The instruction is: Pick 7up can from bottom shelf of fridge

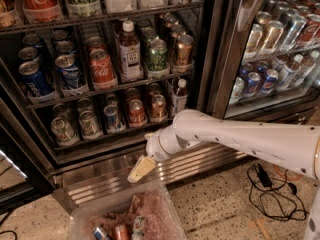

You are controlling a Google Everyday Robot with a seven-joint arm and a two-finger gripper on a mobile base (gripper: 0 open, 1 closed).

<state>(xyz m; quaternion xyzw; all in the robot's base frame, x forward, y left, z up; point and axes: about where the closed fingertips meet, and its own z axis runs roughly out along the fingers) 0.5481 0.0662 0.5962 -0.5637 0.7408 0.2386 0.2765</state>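
Nearest, a clear bin (80, 219) at the bottom edge holds three cans. Above it the gripper (141, 169) hangs before the ribbed base panel (100, 176) of the fridge (215, 59); how its jaws stand I cannot tell. Beyond, at the left end of the bottom shelf (117, 136), stand four pale cans, the front-left 7up can (63, 130) untouched.

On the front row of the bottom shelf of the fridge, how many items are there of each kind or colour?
7up cans: 2
Blue can: 1
Red can: 1
Orange can: 1
Bottle: 1
Total: 6
The gripper hangs below the bottom shelf, in front of the ribbed base panel.
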